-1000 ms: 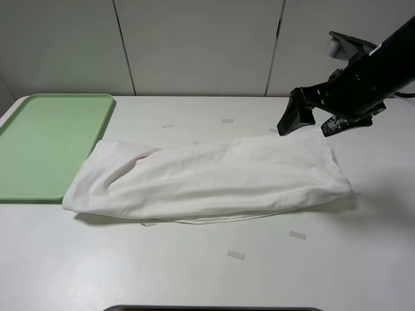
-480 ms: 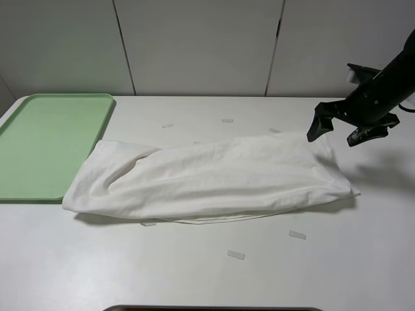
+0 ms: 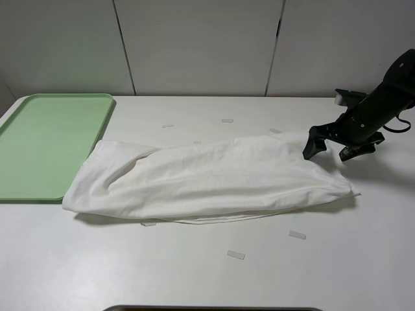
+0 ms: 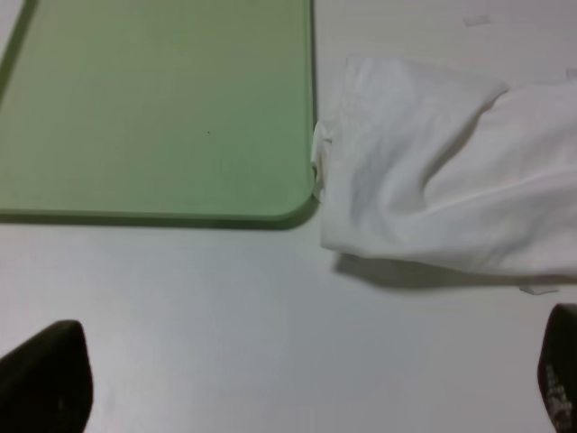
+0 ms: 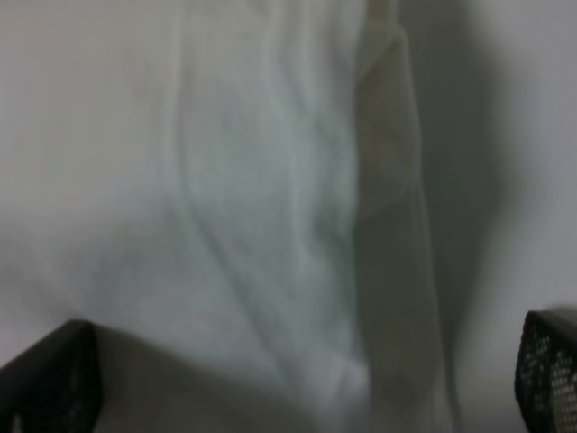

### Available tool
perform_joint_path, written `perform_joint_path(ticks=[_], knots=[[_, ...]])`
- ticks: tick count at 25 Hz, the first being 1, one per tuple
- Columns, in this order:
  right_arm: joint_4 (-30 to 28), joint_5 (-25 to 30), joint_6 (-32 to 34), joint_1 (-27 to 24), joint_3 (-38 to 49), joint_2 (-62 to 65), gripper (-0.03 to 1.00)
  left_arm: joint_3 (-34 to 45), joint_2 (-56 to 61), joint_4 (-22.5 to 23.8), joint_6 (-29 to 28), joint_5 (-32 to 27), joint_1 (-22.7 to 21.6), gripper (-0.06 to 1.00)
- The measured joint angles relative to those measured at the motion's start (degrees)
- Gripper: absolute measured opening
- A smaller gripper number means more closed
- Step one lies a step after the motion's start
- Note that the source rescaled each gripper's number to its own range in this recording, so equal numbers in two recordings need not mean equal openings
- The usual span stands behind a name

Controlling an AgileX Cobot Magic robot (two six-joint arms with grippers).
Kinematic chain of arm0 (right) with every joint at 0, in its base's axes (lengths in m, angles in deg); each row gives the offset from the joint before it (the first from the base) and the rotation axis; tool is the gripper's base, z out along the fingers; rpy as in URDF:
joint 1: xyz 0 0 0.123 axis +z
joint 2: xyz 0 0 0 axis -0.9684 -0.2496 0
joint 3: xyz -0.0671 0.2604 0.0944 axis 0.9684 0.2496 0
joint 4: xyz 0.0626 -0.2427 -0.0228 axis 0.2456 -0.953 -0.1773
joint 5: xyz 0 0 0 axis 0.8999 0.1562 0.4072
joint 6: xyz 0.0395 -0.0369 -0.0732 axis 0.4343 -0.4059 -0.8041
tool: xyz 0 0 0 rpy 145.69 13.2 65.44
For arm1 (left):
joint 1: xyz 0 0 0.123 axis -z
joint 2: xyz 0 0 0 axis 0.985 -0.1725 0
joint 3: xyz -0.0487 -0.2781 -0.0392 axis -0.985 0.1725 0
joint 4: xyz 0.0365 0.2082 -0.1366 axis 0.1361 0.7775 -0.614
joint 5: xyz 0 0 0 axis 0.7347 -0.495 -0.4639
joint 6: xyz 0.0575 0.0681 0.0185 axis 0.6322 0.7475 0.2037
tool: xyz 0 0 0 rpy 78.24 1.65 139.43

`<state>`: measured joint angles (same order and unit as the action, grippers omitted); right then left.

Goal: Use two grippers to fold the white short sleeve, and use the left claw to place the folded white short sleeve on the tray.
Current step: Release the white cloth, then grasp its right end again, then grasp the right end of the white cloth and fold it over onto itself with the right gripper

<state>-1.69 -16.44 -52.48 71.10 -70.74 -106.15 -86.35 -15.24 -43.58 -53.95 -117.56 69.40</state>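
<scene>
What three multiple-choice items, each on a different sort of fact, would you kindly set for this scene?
1. In the high view, where does the tray lie relative to the white short sleeve?
A) under its middle
B) at its left end
C) beyond its right end

2. What colour is the tray?
A) blue
B) red
C) pale green

3. How does the right gripper stand?
A) open
B) shut on the white short sleeve
C) out of view

Answers:
1 B, since the tray's rim meets the left end of the white short sleeve.
2 C, since its whole surface is plainly pale green.
3 A, since its jaws are spread at the right end of the white short sleeve, with nothing clamped between them.
</scene>
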Motion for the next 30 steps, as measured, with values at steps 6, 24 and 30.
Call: perform_joint_path(ticks=[6,24,30], knots=[[2.16,-0.69,-1.66,0.00,0.00,-0.94,1.00,0.00,0.00,0.00,0.00,0.00,0.00,1.00],[5.35,2.07,-3.15,0.00,-0.04,-1.04,0.00,0.00,0.00,0.00,0.00,0.00,0.00,1.00],[0.76,3.34,-2.84,0.68,-0.04,-0.25,0.00,0.00,0.00,0.00,0.00,0.00,0.00,1.00]])
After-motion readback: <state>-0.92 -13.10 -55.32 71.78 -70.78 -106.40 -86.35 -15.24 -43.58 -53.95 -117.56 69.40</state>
